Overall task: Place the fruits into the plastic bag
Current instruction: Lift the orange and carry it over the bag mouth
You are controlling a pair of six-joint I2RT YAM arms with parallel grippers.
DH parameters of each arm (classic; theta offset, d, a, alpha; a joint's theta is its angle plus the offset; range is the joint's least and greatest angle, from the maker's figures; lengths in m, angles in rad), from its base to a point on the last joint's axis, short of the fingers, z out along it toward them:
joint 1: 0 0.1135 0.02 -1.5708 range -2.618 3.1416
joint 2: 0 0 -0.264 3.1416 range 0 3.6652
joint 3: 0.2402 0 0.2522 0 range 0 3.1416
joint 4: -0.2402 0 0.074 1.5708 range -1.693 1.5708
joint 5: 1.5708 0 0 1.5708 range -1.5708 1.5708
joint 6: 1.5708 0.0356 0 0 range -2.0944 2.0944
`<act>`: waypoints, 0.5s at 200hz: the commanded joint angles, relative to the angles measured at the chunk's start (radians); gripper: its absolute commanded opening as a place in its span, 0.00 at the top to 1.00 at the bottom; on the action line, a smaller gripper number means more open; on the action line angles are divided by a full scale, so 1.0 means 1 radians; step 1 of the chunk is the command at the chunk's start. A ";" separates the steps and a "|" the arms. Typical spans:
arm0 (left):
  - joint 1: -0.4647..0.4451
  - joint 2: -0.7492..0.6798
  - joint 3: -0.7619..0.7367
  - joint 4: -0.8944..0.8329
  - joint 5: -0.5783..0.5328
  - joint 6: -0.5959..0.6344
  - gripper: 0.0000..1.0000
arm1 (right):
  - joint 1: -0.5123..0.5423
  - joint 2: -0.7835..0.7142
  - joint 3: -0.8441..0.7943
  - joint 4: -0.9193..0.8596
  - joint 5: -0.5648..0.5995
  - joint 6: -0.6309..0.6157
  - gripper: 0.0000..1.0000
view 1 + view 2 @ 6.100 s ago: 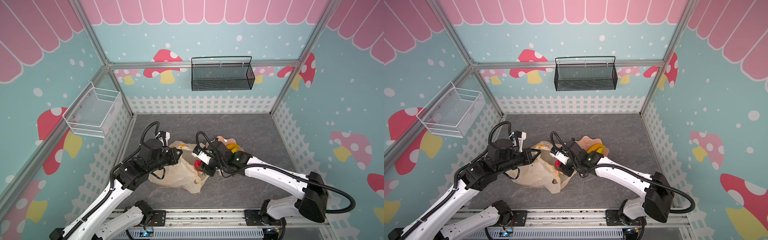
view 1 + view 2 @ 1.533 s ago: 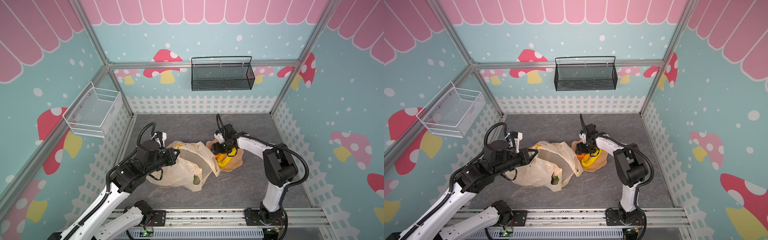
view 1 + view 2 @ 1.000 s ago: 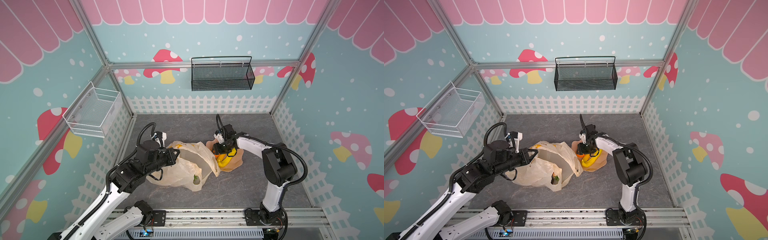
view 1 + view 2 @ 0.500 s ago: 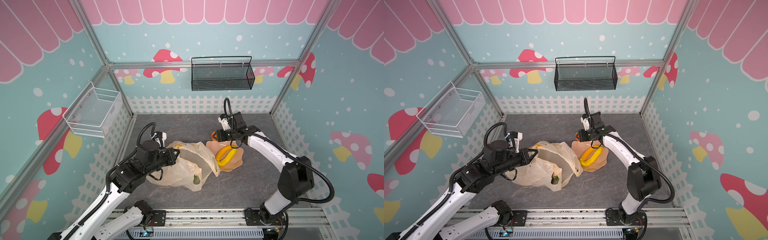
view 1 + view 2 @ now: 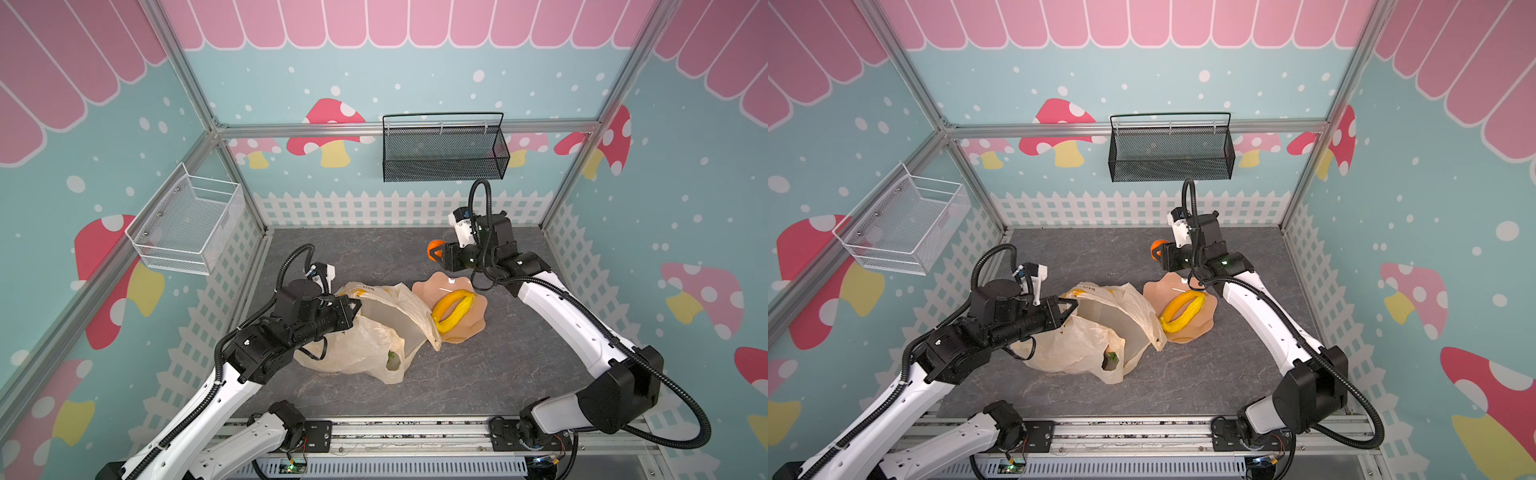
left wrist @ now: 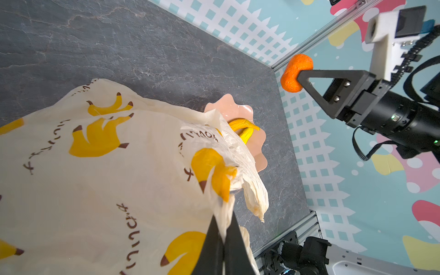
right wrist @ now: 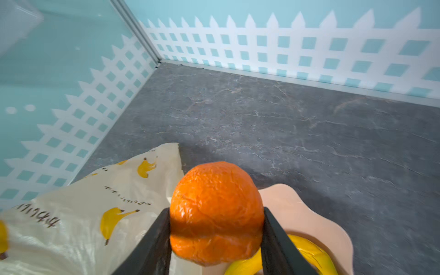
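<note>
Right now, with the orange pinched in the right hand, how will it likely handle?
Probably soft: the orange looks dented where the right hand pinches it. Its wrinkled skin likely resists slipping. Being round, it may roll if released beside the plastic bag.

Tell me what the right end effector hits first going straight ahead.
Likely nothing near: the right end effector, gripping the round orange toy fruit, points over bare grey tabletop toward the fence-printed side wall; depth unclear.

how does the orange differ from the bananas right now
The orange is round and orange; the bananas are long, curved and yellow. The orange is held in the air by the right gripper; the bananas lie on the pink plate. Both are outside the plastic bag.
</note>
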 commanded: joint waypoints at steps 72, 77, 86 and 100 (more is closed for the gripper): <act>0.002 0.013 0.022 0.017 0.014 0.000 1.00 | 0.174 -0.077 -0.011 0.195 -0.342 -0.038 0.61; 0.003 0.013 0.021 0.018 0.014 0.001 1.00 | 0.180 -0.076 -0.014 0.192 -0.342 -0.041 0.61; 0.003 0.014 0.021 0.020 0.014 -0.001 1.00 | 0.188 -0.080 -0.020 0.192 -0.344 -0.044 0.61; 0.003 0.018 0.022 0.023 0.016 0.000 1.00 | 0.209 -0.089 -0.031 0.193 -0.348 -0.051 0.61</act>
